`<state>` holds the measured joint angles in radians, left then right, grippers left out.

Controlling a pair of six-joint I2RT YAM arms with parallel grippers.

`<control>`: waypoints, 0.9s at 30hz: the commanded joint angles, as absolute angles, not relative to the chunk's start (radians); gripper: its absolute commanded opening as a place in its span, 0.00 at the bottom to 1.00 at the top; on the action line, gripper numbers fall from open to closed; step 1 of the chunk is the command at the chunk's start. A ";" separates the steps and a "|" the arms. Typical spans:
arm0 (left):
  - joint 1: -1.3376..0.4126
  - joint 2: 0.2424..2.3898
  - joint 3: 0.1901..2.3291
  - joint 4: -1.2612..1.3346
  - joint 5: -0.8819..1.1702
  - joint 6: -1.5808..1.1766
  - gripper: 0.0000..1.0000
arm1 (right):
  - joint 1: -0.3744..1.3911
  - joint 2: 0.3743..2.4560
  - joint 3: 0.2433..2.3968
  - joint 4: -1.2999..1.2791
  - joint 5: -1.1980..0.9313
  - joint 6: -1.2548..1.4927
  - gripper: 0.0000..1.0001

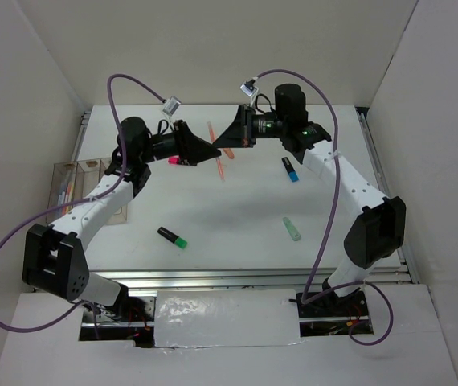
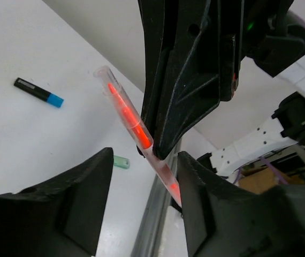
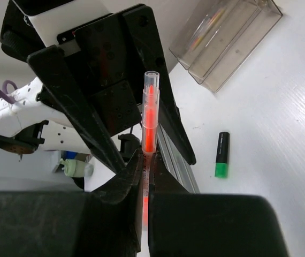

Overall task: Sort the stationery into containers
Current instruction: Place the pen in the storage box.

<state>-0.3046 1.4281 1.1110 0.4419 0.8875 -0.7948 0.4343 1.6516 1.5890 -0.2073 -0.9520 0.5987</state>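
Note:
My right gripper is shut on a thin red pen with a clear barrel and holds it above the table. The pen's other end reaches between the wide-open jaws of my left gripper, close to one finger. From above, the two grippers meet tip to tip at the back centre, with the pen across them. A pink highlighter lies under the left gripper. The clear containers stand at the left and hold a few pens.
A black-green highlighter lies front centre, a mint one front right, a blue-black one to the right. An orange stub shows by the gripper tips. White walls enclose the table.

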 commanded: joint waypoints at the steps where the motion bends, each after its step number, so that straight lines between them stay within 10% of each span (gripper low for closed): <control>1: -0.304 1.434 1.104 0.563 0.896 -0.870 0.59 | 0.443 1.625 1.580 -0.115 -0.942 0.646 0.00; 8: -0.276 1.414 1.083 0.504 0.888 -0.885 0.15 | 0.445 1.623 1.583 -0.112 -0.942 0.658 0.01; 11: -0.247 1.387 1.086 0.436 0.893 -0.848 0.00 | 0.440 1.621 1.588 -0.135 -0.928 0.646 0.42; 17: -0.019 1.345 1.135 0.117 1.006 -0.726 0.00 | 0.350 1.591 1.617 -0.271 -0.874 0.524 1.00; 22: 0.260 1.448 1.528 -0.778 0.775 0.090 0.00 | 0.262 1.591 1.667 -0.577 -0.693 0.273 1.00; 27: 0.449 1.528 1.579 -0.907 0.280 0.368 0.00 | 0.262 1.617 1.663 -0.745 -0.513 0.078 1.00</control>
<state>0.3759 1.4956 1.5700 -0.6281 0.5823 0.0299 0.2459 1.6440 1.6409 -0.5724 -0.6559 0.2546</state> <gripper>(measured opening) 0.184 0.997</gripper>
